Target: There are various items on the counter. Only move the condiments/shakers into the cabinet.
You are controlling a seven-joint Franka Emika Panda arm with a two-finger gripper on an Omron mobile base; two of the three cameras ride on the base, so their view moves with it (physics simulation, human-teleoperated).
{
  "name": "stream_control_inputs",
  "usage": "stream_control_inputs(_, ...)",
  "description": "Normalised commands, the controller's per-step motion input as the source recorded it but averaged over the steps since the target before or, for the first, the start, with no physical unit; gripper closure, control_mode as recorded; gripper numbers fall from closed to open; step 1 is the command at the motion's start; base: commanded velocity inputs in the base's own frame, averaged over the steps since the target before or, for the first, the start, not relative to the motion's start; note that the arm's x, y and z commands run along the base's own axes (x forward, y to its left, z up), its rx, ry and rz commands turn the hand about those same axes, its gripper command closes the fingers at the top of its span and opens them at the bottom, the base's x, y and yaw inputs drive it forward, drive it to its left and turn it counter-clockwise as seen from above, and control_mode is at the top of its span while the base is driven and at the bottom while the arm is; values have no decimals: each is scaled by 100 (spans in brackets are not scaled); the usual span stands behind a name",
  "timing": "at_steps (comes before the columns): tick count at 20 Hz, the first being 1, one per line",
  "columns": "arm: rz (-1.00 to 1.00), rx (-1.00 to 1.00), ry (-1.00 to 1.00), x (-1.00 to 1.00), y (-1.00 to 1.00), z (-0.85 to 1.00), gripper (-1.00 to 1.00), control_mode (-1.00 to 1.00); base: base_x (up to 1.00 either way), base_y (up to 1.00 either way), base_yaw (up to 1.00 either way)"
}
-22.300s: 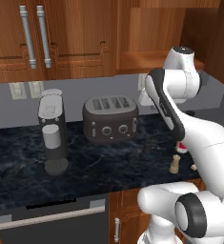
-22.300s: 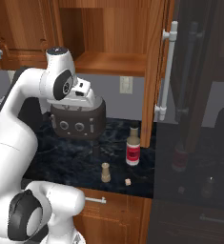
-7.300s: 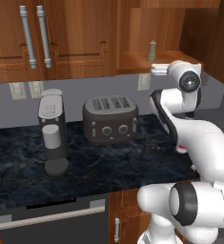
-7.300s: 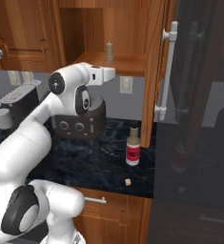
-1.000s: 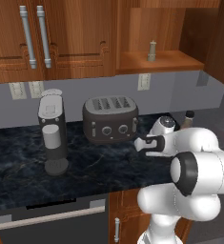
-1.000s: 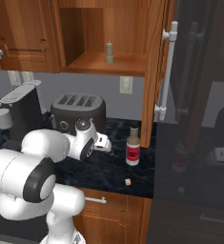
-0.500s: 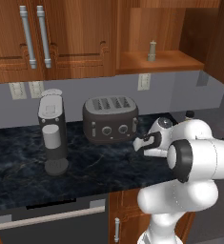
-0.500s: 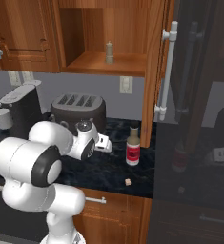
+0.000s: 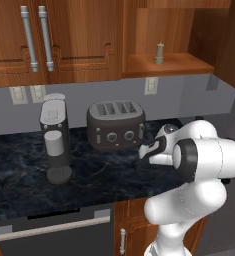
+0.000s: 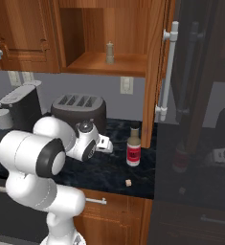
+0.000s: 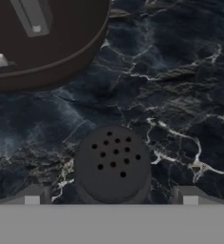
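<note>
Since half a second ago my hand has sunk a little lower beside the toaster (image 9: 115,124), and my gripper (image 11: 111,195) now hangs spread wide above the counter (image 11: 180,95). The black shaker (image 11: 112,164) stands upright on the counter, between my fingertips (image 11: 31,195) and just under them. If I close too high, I think the pads may pinch only the rounded cap and it could slip out or tip.

black shaker (image 11: 112,164): lower body cut off at the hand view's bottom
toaster (image 11: 42,38): cropped by the top and left edges
pincer (image 11: 111,199): finger bases cut off below
crumb on worktop (image 10: 128,182): too small to identify
</note>
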Motion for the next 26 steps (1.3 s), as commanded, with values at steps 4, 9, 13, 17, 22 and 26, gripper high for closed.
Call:
stream_control_inputs(4, 0, -2, 0, 11, 0, -1, -100, -100, 0, 0, 0)
stream_control_inputs(9, 0, 0, 0, 6, 0, 0, 100, -100, 0, 0, 0)
stream_control_inputs(13, 0, 0, 0, 0, 0, 0, 100, -100, 0, 0, 0)
stream_control_inputs(17, 0, 0, -6, -8, 0, 1, 100, -100, 0, 0, 0)
stream_control_inputs(22, 0, 0, -23, -33, 0, 46, 100, -100, 0, 0, 0)
stream_control_inputs(26, 0, 0, -19, -41, 0, 100, 100, -100, 0, 0, 0)
